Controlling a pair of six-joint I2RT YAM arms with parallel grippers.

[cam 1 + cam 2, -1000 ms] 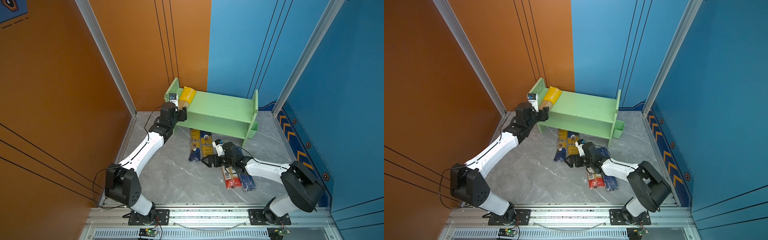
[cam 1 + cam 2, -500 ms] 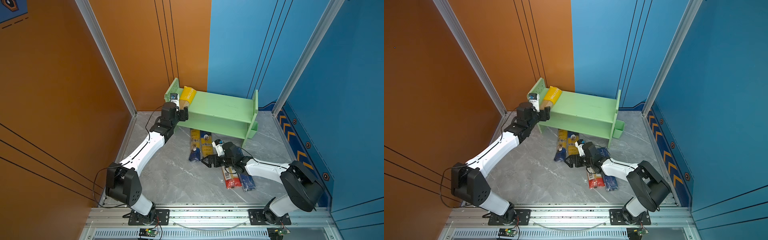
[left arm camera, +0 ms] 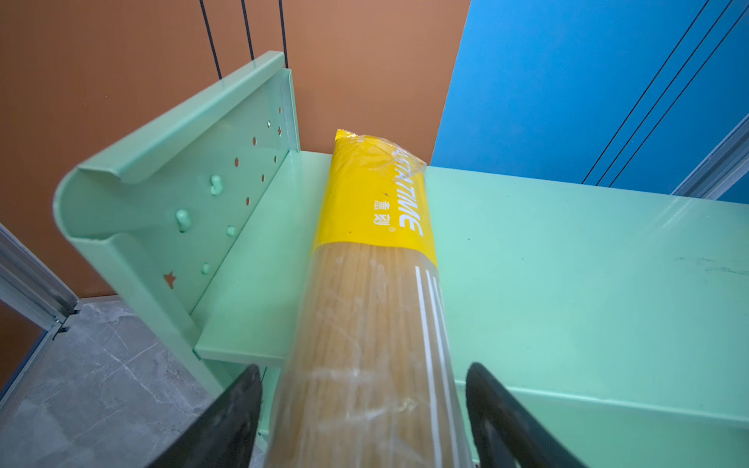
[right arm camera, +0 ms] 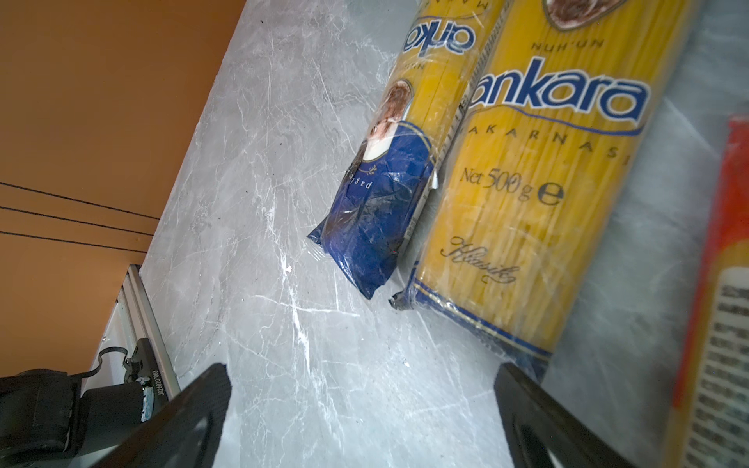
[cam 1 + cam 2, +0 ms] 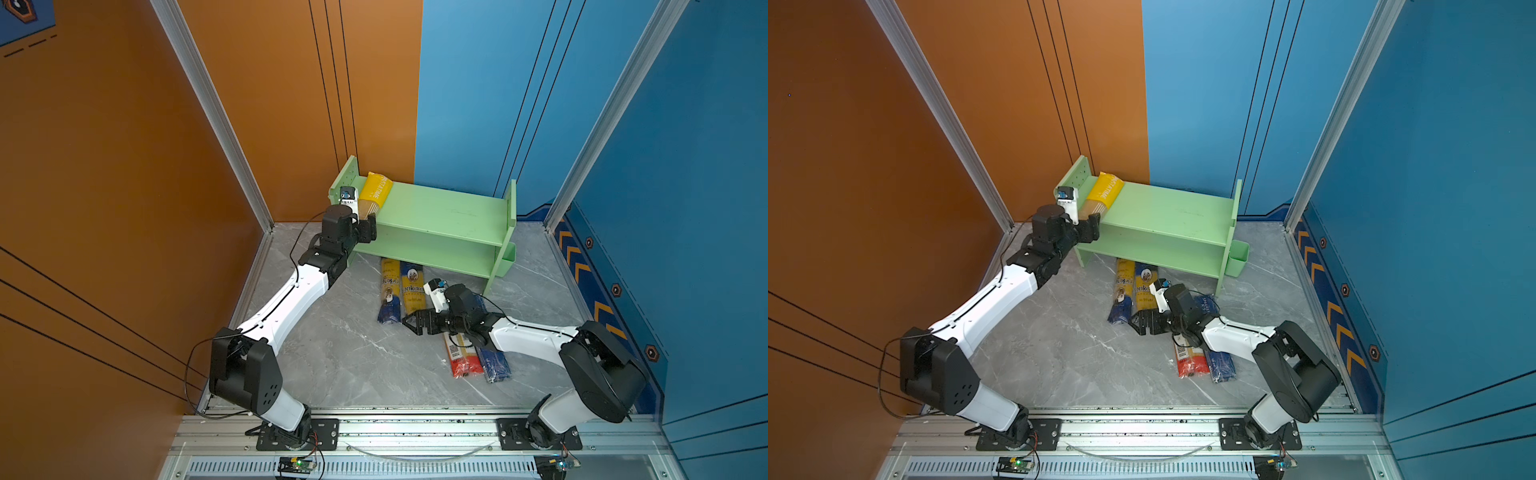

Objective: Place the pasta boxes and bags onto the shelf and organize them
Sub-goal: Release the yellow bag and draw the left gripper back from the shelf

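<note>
Yellow spaghetti pack [image 3: 373,227] is lying on the top tier of the green shelf [image 5: 451,216], just beside the perforated side panel [image 3: 227,194], with its clear end overhanging the front edge. The left gripper [image 3: 360,375] is straddling that end, its jaws apart and clear of the wrap. The small green bin [image 5: 508,259] is showing only its own inside. The right gripper [image 4: 362,377], jaws spread around nothing, is hovering over the grey marble floor [image 5: 340,357] near two ankara packs [image 5: 412,291]. A red-ended pack [image 5: 461,361] and a dark blue pack [image 5: 494,368] are lying beneath its arm.
</note>
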